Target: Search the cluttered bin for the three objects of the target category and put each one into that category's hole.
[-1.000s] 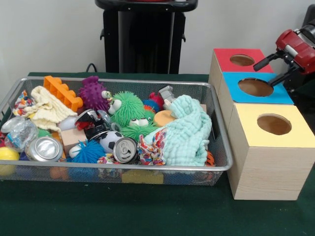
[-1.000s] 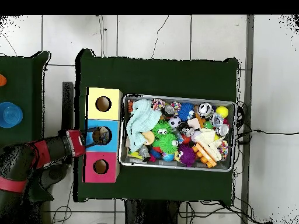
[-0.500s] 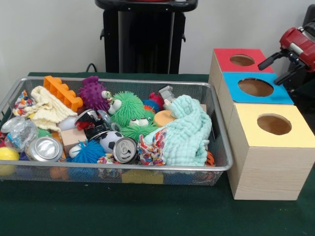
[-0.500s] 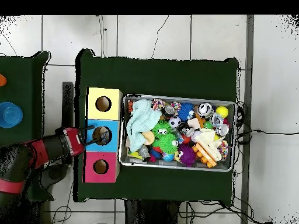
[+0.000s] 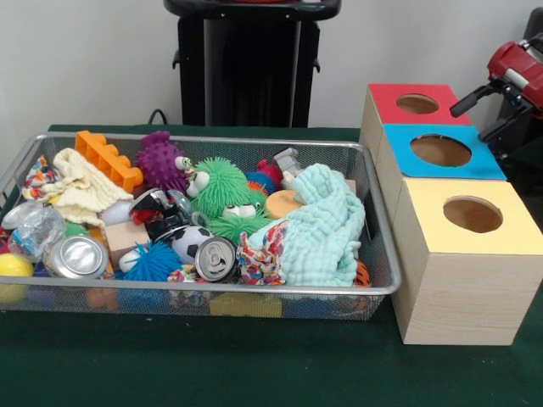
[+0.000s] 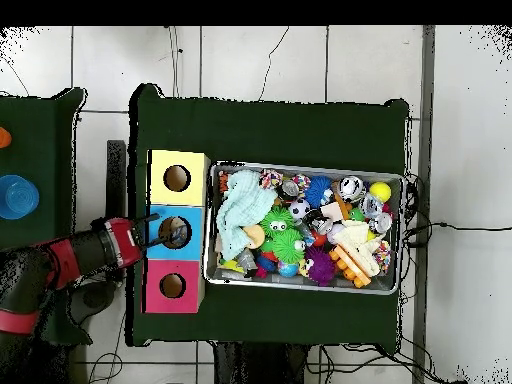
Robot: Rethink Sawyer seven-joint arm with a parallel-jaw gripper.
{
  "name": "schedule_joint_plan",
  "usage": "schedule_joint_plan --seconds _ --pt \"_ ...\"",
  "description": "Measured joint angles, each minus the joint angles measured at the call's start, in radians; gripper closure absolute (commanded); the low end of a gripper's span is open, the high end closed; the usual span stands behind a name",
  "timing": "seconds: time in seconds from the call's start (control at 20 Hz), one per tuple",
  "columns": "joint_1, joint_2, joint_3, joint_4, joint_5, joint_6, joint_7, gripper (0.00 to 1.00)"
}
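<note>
Claw [image 5: 482, 108] held open and empty above the blue-topped box [image 5: 441, 151], well apart from the bin [image 5: 373, 222], where one crinkled clear bottle [image 5: 32, 227] is seen at the far end beside a can [image 5: 76, 256], risking a mistaken can pick.

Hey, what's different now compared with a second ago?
The gripper has shifted only slightly, still above the blue-topped box, toward the side away from the bin, open and empty. The bin's clutter and the three boxes are unchanged.
</note>
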Motion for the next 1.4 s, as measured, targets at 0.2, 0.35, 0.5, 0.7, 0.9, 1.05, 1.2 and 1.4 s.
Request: schedule_joint_plan --seconds 0.2,0.35,0.5,0.7,0.9,1.05,1.2,1.4 --pt "0.000 -0.010 0.000 0.001 0.000 0.000 0.000 0.00" --pt "0.000 -0.026 0.005 0.007 0.001 -0.003 0.000 0.00" --pt "0.000 -0.075 0.032 0.027 0.005 -0.008 0.000 0.00" --pt "0.000 -0.140 0.062 0.058 0.005 -0.009 0.000 0.00" --pt "-0.002 -0.217 0.094 0.090 0.005 -0.014 0.000 0.00" --pt "-0.005 -0.268 0.122 0.112 0.005 -0.024 0.000 0.00" --pt "-0.017 -0.335 0.161 0.141 0.005 -0.045 0.000 0.00" --pt "-0.040 -0.403 0.199 0.171 0.004 -0.073 0.000 0.00"
